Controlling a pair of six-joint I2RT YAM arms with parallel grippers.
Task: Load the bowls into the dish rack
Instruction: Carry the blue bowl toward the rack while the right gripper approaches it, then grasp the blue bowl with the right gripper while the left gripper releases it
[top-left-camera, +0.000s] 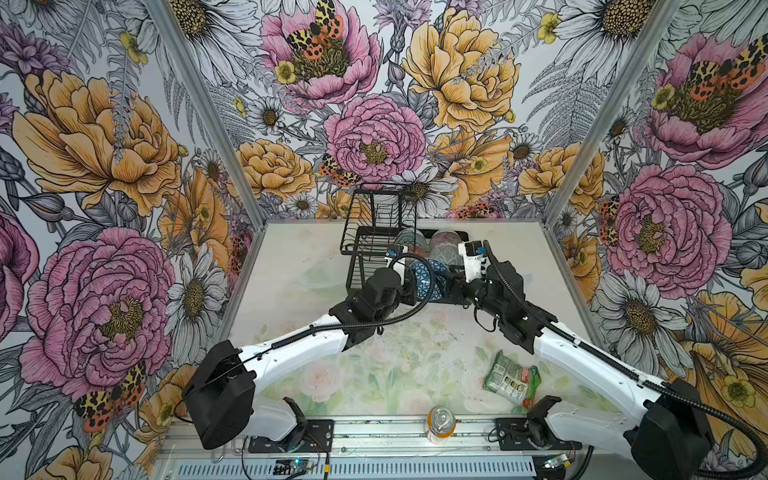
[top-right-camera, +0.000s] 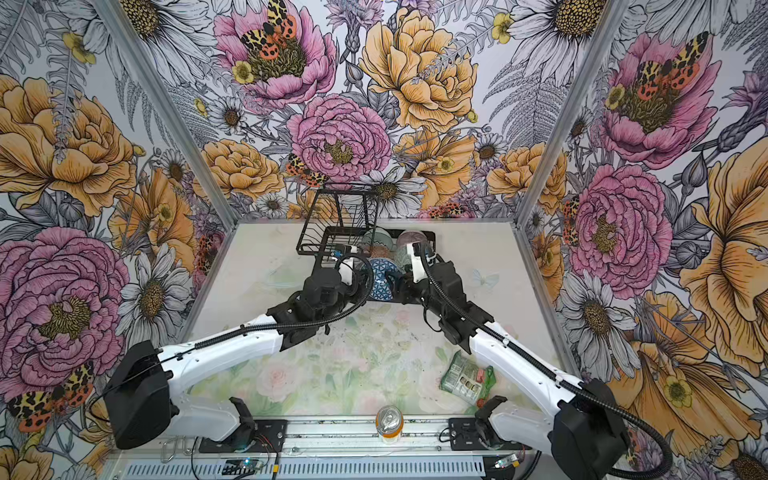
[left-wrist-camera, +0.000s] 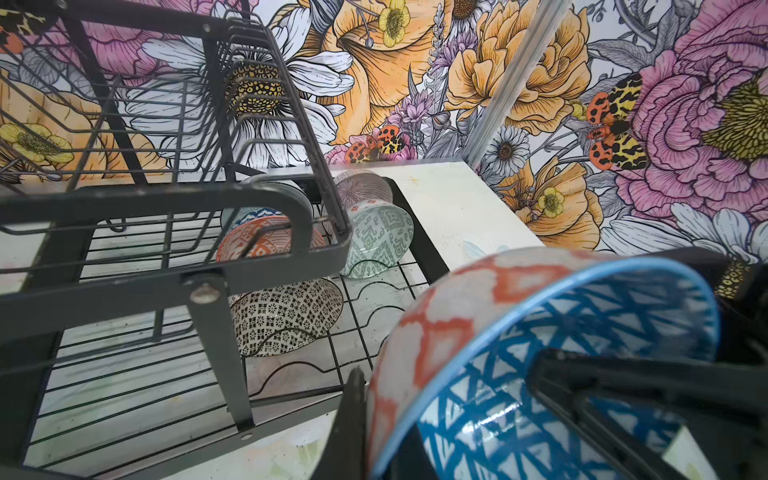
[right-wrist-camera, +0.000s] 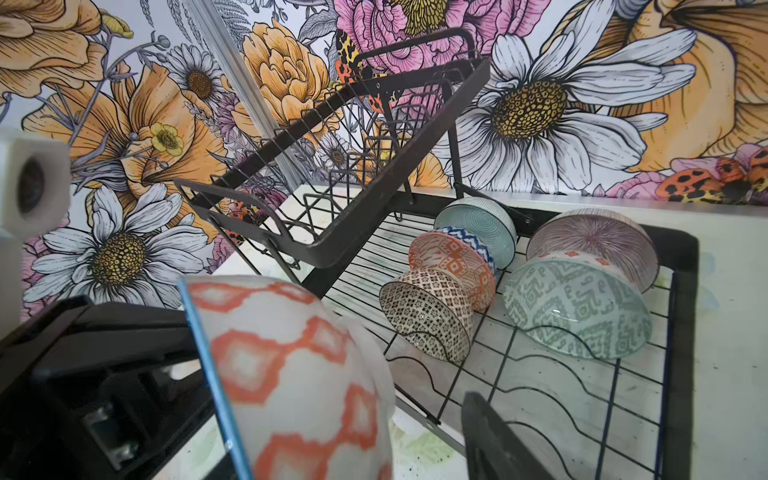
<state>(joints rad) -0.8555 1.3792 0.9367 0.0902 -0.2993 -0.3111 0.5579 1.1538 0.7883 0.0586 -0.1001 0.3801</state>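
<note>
Five bowls (right-wrist-camera: 577, 307) sit in your dish rack (right-wrist-camera: 683, 266); the blue-triangle bowl (left-wrist-camera: 561, 353) is unloaded — left gripper (left-wrist-camera: 465, 399) pinches its rim; right gripper (top-left-camera: 451, 284) — can't tell.

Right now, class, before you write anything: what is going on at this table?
The left gripper is shut on the blue-triangle bowl, holding it on edge over the near end of the dish rack. The right gripper sits beside it, jaws apart, its visible finger clear of the bowl. Five other bowls already lie in the rack's lower tier.
</note>
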